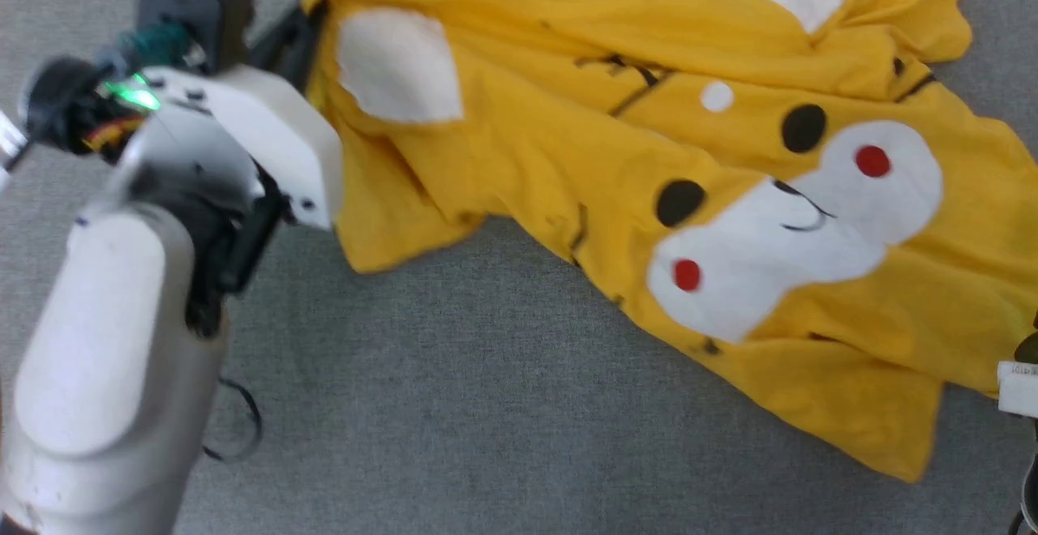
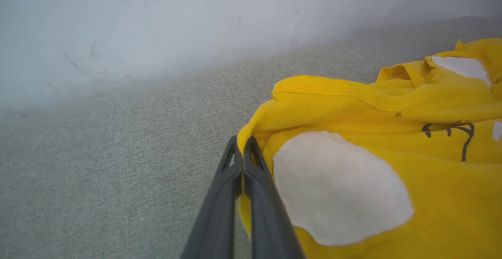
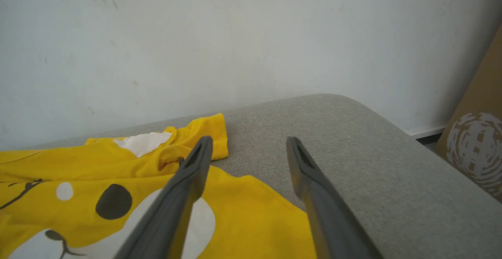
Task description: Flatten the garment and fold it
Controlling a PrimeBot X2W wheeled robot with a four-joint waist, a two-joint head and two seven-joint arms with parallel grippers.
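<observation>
While it lies creased on the grey upholstered surface (image 1: 454, 373), the garment (image 1: 649, 162) is pinched at one edge by the left gripper (image 2: 243, 143).
Garment: yellow, print side up, spread unevenly with folds across the upper right of the head view; the cartoon face, a white oval with red dots and black spots, is exposed. A white patch (image 2: 337, 188) sits just beside the pinched edge. Left gripper: fingers pressed together with yellow cloth caught between them, at the garment's edge on the robot's left. Right gripper (image 3: 249, 143): fingers spread apart, gripping nothing, one finger over the yellow cloth, the other over bare grey surface. A pale wall (image 3: 235, 35) rises behind the surface. A brown cardboard panel (image 3: 478, 153) stands at the far right of the right wrist view.
</observation>
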